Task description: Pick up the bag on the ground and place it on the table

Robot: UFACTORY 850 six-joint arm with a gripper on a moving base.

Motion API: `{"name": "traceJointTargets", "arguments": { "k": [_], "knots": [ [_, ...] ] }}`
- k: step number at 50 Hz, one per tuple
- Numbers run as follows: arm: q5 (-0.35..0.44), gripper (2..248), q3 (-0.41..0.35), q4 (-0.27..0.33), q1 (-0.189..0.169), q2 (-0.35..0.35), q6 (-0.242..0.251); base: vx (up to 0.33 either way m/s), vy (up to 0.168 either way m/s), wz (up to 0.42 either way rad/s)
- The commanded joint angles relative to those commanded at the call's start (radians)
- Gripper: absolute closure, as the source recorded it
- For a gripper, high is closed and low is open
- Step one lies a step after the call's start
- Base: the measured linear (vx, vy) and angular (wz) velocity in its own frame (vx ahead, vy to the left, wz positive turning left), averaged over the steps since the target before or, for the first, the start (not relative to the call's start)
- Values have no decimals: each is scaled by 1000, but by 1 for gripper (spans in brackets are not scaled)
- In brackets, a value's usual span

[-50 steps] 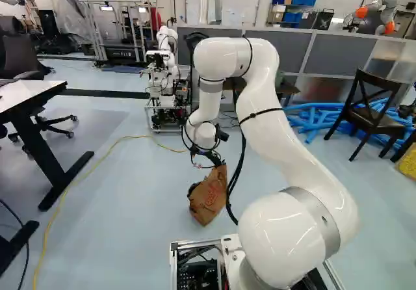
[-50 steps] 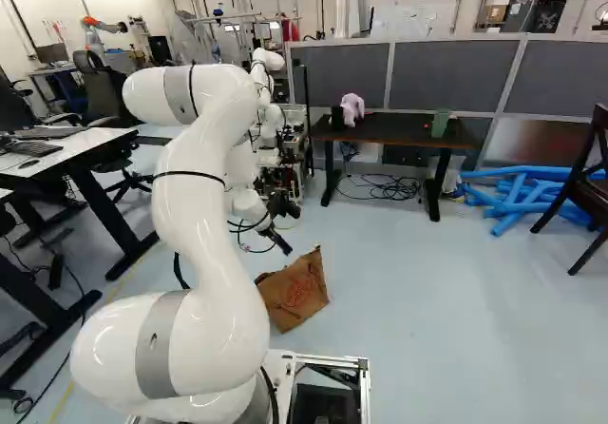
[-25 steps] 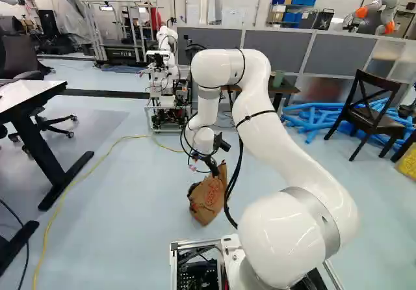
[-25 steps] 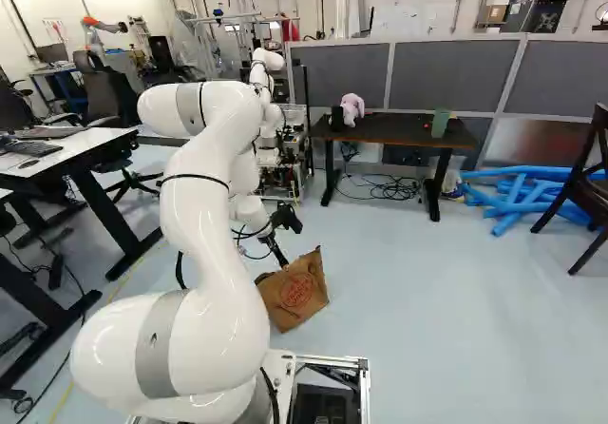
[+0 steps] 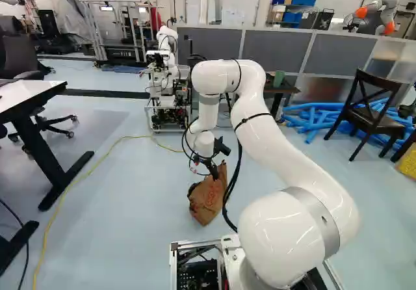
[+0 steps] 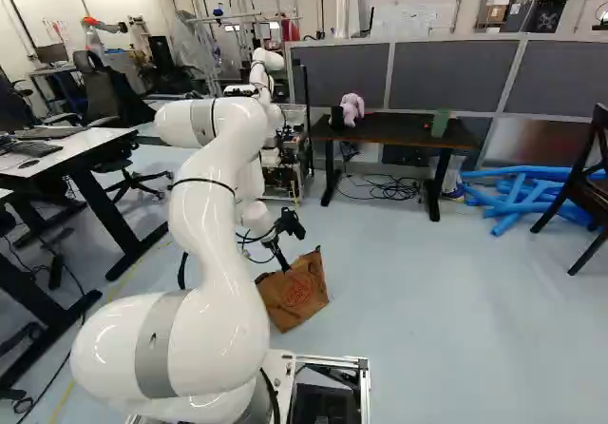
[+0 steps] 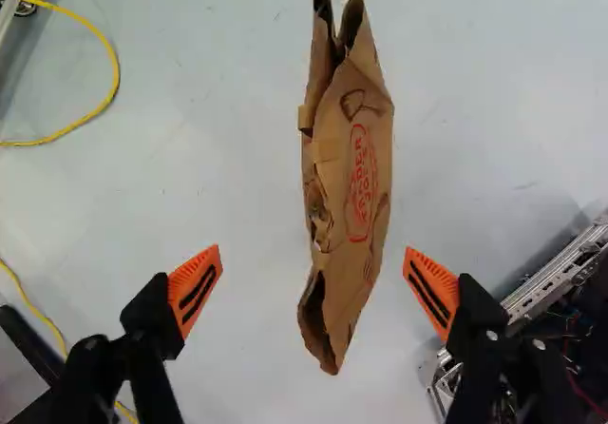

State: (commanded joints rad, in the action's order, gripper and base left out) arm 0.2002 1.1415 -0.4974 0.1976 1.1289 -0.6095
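Pale floor [image 7: 209,148] beneath paper bag [image 7: 359,182]; my gripper [image 7: 313,249], fingers wide apart: off-centre closing could tilt bag, crumple thin sides.

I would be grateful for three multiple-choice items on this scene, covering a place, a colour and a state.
1. Where is the brown paper bag?
A) on the dark wooden chair
B) on the pale blue floor
C) on the white-topped desk

2. What colour are the pads of the black two-fingered tool?
A) orange
B) green
C) blue

3. How does the tool stand?
A) shut on the bag
B) shut on nothing
C) open

1 B: both base views show it there.
2 A: the wrist view shows both pads.
3 C: gaps separate both fingers from the bag.
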Motion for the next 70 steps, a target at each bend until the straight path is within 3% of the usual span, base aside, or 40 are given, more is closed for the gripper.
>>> {"name": "traceJointTargets", "arguments": {
  "k": [70],
  "knots": [
    [-215, 3, 368, 0, -73, 311, 0, 0, 0, 0]
  ]
}}
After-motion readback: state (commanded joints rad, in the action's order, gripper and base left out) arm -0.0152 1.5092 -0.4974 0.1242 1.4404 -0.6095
